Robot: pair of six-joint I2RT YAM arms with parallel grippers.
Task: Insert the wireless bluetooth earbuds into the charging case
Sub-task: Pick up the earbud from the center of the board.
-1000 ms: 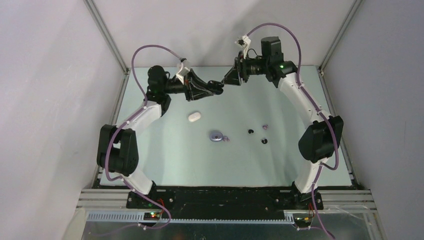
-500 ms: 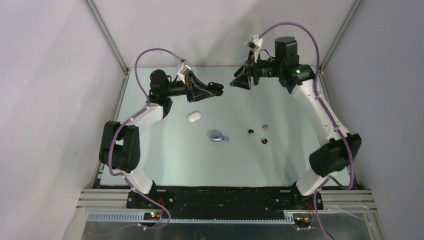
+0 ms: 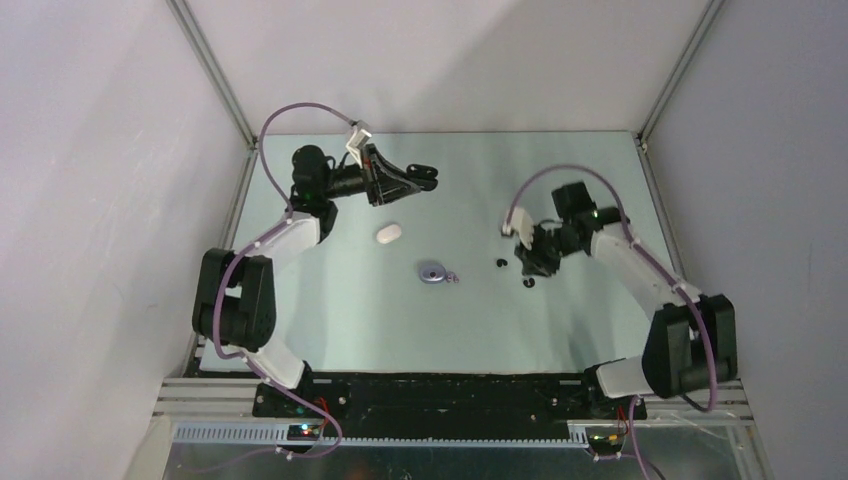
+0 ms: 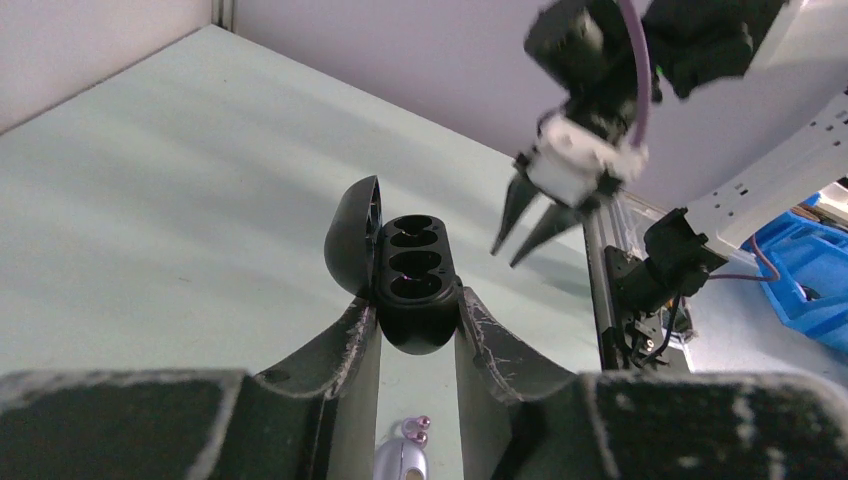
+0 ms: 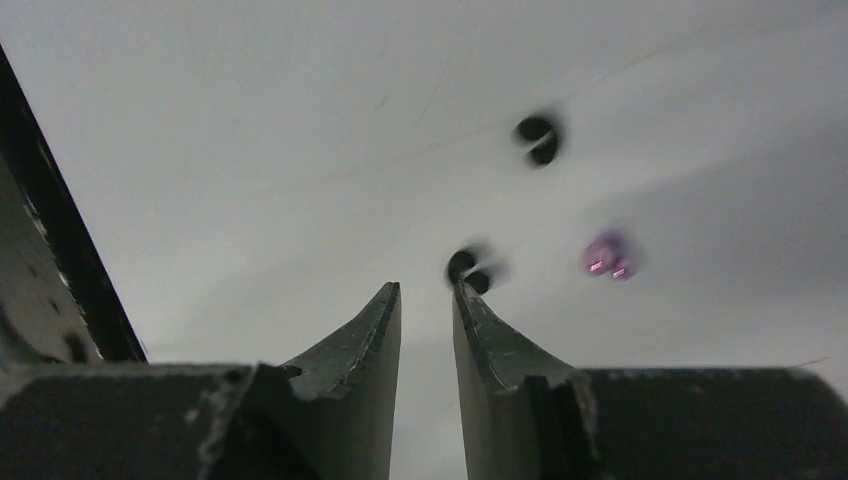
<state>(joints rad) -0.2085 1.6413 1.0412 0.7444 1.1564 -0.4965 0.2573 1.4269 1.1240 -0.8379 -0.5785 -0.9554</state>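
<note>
On pale green table (image 3: pixel 470 330) | earbuds (image 3: pixel 501 263) scattered | grey walls (image 3: pixel 450 60) around

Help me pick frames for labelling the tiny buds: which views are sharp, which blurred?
Right wrist: motion blur smears the nearer black earbud, the farther black earbud and the lavender earbud, though the right gripper looks crisp. Left wrist: the open black case in the left gripper is sharp. Top external: evenly lit and sharp, but buds are specks.
</note>
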